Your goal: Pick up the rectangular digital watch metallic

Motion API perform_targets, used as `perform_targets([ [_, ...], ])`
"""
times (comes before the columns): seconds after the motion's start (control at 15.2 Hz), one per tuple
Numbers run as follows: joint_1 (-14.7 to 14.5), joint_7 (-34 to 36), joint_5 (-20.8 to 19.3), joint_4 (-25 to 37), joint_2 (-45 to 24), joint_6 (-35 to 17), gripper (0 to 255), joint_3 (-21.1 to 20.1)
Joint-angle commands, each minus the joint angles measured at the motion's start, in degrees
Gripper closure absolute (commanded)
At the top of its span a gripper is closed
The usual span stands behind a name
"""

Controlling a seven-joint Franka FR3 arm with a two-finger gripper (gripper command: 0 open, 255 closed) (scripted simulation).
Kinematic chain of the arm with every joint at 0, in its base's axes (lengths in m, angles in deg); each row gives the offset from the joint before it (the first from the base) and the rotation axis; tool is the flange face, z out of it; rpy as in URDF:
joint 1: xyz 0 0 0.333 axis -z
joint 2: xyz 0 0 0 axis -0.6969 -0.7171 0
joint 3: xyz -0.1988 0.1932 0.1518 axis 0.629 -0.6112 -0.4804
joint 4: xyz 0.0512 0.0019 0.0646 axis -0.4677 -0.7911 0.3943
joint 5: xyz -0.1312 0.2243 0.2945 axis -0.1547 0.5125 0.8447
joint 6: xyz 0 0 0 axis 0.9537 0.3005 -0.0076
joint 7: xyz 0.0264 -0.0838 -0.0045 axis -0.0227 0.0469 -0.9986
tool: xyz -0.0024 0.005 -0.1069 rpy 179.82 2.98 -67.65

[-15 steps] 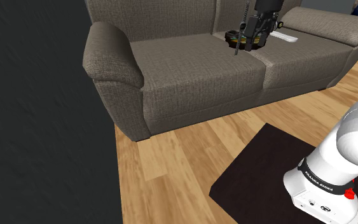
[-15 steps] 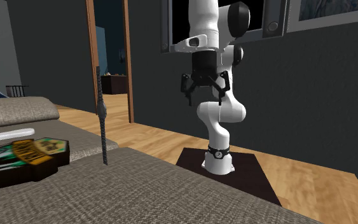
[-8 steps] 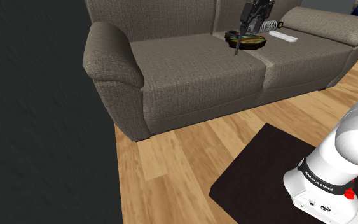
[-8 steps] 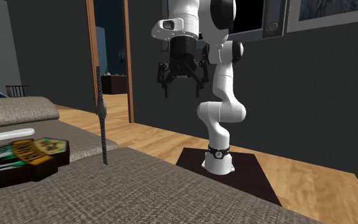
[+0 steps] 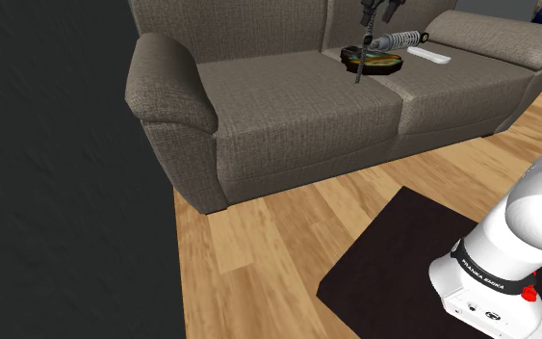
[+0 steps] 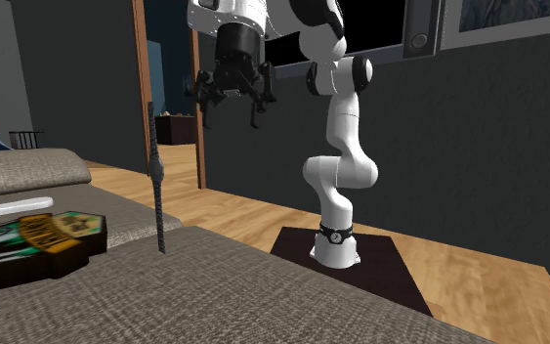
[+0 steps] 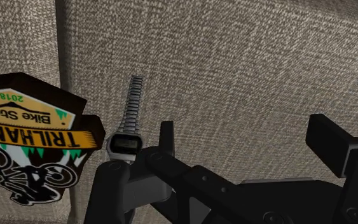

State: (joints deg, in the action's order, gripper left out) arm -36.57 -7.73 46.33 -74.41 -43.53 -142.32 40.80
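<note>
The watch (image 6: 155,172) stands upright on the grey sofa seat (image 6: 263,293), a thin metallic band with a small rectangular face. In the shoulder view the watch (image 5: 359,64) is a slim vertical line at the front of a black plaque (image 5: 374,62). Seen from the wrist, the watch face (image 7: 125,144) lies just beside one black finger (image 7: 166,137), with its ribbed strap running away from it. My gripper (image 6: 232,98) hangs open high above the seat, apart from the watch, and holds nothing. It shows at the shoulder view's top edge as the gripper (image 5: 378,11).
A black plaque (image 6: 38,239) with a green and yellow bike print lies beside the watch. A white remote (image 5: 430,56) and a ribbed silver object (image 5: 399,40) lie behind it. The sofa armrest (image 5: 167,82) is at the shoulder view's left. A dark mat (image 5: 394,260) lies under the stand.
The arm has lifted the open gripper and swung it leftward in the second exterior view, toward the sofa. In the shoulder view it rose to the top edge. The watch has not moved.
</note>
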Motion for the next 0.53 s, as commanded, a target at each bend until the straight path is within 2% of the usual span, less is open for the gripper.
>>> perform_targets([
  [0.0, 0.37, -1.17, 0.80, 3.61, -2.55, -0.94, 0, 1.34],
  [0.46, 1.96, -5.18, 5.44, 16.70, -11.31, -2.93, 0, 5.75],
])
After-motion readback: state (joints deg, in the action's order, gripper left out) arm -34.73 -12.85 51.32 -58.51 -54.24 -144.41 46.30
